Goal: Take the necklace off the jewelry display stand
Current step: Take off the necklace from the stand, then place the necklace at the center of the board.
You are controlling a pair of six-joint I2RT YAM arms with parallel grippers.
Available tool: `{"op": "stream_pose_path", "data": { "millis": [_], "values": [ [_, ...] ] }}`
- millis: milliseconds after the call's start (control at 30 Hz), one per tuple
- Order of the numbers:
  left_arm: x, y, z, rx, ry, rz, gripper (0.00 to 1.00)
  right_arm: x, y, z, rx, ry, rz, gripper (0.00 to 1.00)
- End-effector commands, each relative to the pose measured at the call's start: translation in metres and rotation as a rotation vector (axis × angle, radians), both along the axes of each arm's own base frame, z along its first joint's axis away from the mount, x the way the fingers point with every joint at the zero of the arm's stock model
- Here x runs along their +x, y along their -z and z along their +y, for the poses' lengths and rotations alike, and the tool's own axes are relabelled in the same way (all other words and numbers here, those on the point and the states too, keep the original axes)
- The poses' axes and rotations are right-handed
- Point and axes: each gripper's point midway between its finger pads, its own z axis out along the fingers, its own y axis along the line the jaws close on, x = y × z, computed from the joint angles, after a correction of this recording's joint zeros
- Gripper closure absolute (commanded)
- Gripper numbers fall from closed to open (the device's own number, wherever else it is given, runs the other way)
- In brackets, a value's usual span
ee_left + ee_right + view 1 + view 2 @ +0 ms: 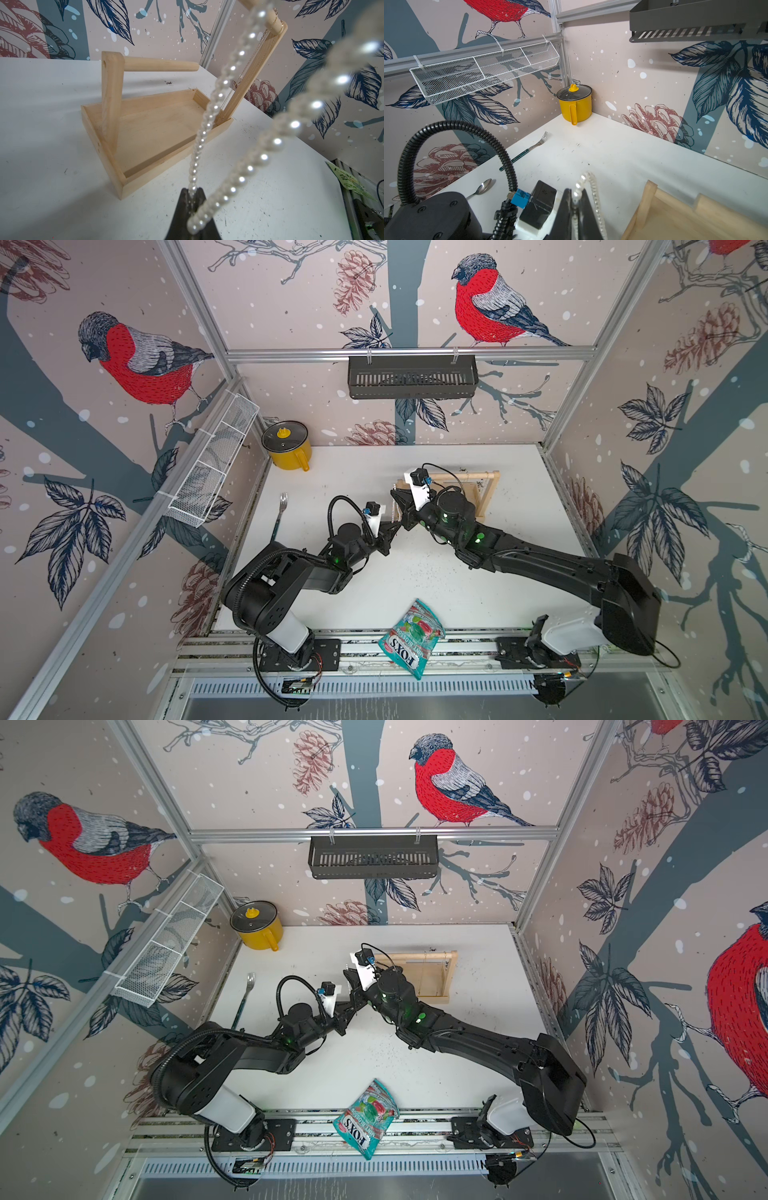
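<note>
At the left of both top views a fork [281, 510] lies on the white table [415, 580]. A lidded yellow pot [286, 448] stands just beyond it, in the upper-left corner of the tabletop.

Near the centre, the left gripper [192, 195] is clenched on a pearl necklace [225, 82]. Its wrist view shows the two dark fingers pinching the strand at the bottom middle of the frame. The pearls run on to the right gripper [576, 201], whose jaws are likewise clamped on the strand.

Held between the two, the necklace hangs in the air just left of the jewelry display stand [434, 982], beside its left post. A FOXS candy bag [411, 637] lies at the lower centre, over the table's front edge.

The stand sits right of centre on the table, and thin gold chains [249, 62] hang from its upper dowel.
</note>
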Motion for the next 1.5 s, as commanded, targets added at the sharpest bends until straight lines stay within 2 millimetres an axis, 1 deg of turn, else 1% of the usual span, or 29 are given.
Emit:
{"op": "stream_pose_path", "data": {
  "millis": [0,167,233,333,467,633,700,800,867,933,1033,1167,1300,1467],
  "values": [
    [-0.009,-0.015,-0.001,-0.049,0.03,-0.032,1.0,-0.002,-0.007,-0.001,0.008,0.006,-0.024,1.0],
    [-0.024,-0.013,0.01,-0.041,0.019,0.016,1.0,-0.005,-0.004,-0.002,-0.002,0.012,-0.024,1.0],
    [-0.035,-0.011,0.012,-0.028,0.03,0.038,1.0,-0.006,0.001,0.0,-0.011,0.011,-0.021,1.0],
    [-0.053,-0.003,0.014,0.026,0.035,0.073,1.0,-0.008,0.006,0.002,-0.022,0.011,-0.02,1.0],
    [-0.074,0.01,0.023,0.069,0.015,0.143,1.0,-0.007,0.018,0.012,-0.033,0.001,0.003,1.0],
    [-0.094,0.025,0.044,0.076,-0.039,0.223,1.0,-0.005,0.037,0.027,-0.055,-0.009,0.054,1.0],
    [-0.099,0.031,0.053,0.086,-0.07,0.255,1.0,-0.005,0.047,0.034,-0.07,-0.013,0.076,1.0],
    [-0.107,0.037,0.061,0.105,-0.08,0.277,1.0,-0.003,0.062,0.043,-0.088,-0.015,0.108,1.0],
    [-0.108,0.042,0.067,0.11,-0.107,0.289,1.0,0.0,0.074,0.049,-0.109,-0.012,0.126,1.0],
    [-0.11,0.043,0.068,0.094,-0.102,0.278,1.0,0.003,0.085,0.054,-0.129,-0.004,0.142,1.0],
    [-0.107,0.055,0.077,0.11,-0.169,0.344,1.0,0.009,0.102,0.06,-0.162,0.003,0.163,1.0],
    [-0.113,0.074,0.077,0.131,-0.173,0.456,1.0,0.015,0.125,0.069,-0.204,0.009,0.2,1.0],
    [-0.121,0.09,0.077,0.152,-0.18,0.573,1.0,0.017,0.143,0.073,-0.221,0.015,0.226,1.0],
    [-0.127,0.103,0.078,0.152,-0.185,0.641,1.0,0.02,0.166,0.076,-0.26,0.03,0.26,1.0]
  ]
}}
